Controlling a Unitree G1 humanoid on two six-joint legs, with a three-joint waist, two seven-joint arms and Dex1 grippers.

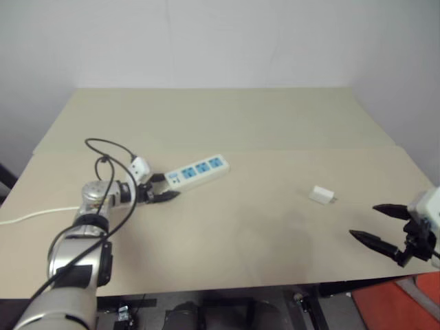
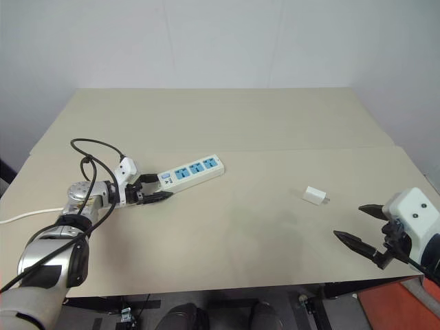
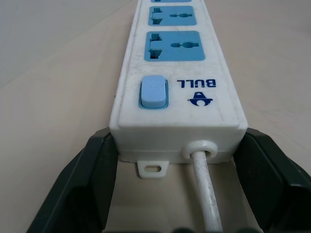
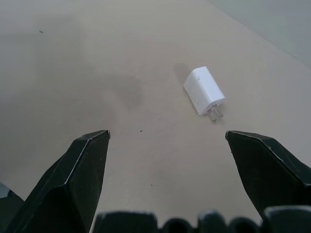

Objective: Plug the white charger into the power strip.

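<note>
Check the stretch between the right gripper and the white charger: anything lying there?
Nothing: in the right wrist view, bare table runs from the open right gripper to the white charger.

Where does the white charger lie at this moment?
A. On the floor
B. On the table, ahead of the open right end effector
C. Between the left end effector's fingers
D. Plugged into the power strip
B: the charger lies on the table, ahead of the open right end effector.
</note>
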